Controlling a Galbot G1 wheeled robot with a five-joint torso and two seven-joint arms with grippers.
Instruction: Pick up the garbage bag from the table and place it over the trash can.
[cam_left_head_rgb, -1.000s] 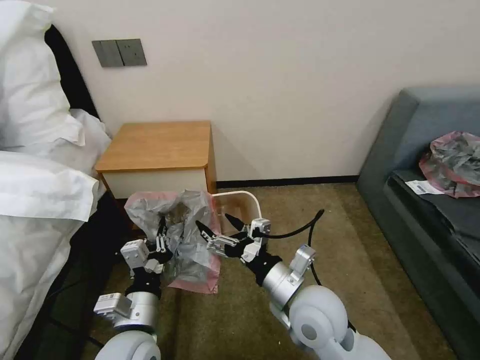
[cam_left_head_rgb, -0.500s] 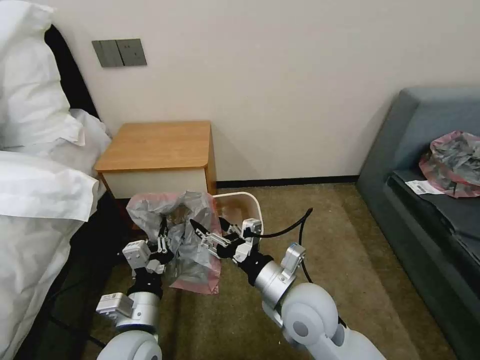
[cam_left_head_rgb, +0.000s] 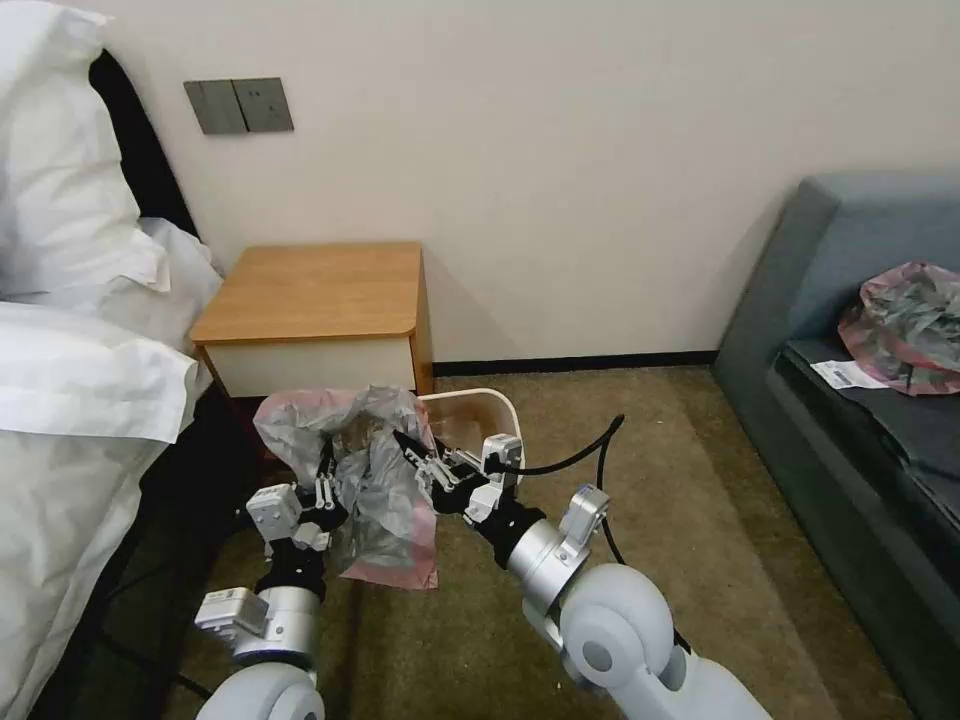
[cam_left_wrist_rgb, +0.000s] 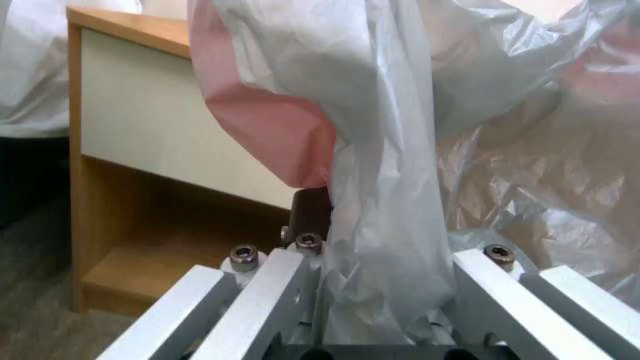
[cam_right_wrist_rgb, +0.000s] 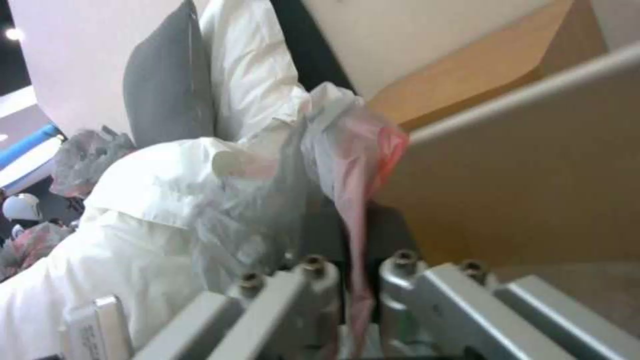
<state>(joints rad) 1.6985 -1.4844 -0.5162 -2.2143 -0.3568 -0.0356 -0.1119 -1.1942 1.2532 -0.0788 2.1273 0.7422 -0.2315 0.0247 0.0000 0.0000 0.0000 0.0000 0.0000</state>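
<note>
Both my left gripper (cam_left_head_rgb: 325, 472) and right gripper (cam_left_head_rgb: 415, 455) pinch the wrinkly translucent grey, pink-rimmed garbage bag (cam_left_head_rgb: 385, 490), draped over the beige-rimmed plastic trash can (cam_left_head_rgb: 500, 405).

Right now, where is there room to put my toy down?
The table top is bare. The carpet between the bin and the sofa is open too. It is crowded in front of the table: the left gripper and right gripper each pinch the bag by the bin.

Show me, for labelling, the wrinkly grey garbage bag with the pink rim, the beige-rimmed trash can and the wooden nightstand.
garbage bag (cam_left_head_rgb: 385, 490): head view, hanging grey middle.
trash can (cam_left_head_rgb: 508, 405): head view, beige rim's far corner.
nightstand (cam_left_head_rgb: 315, 290): head view, orange-brown top.
</note>
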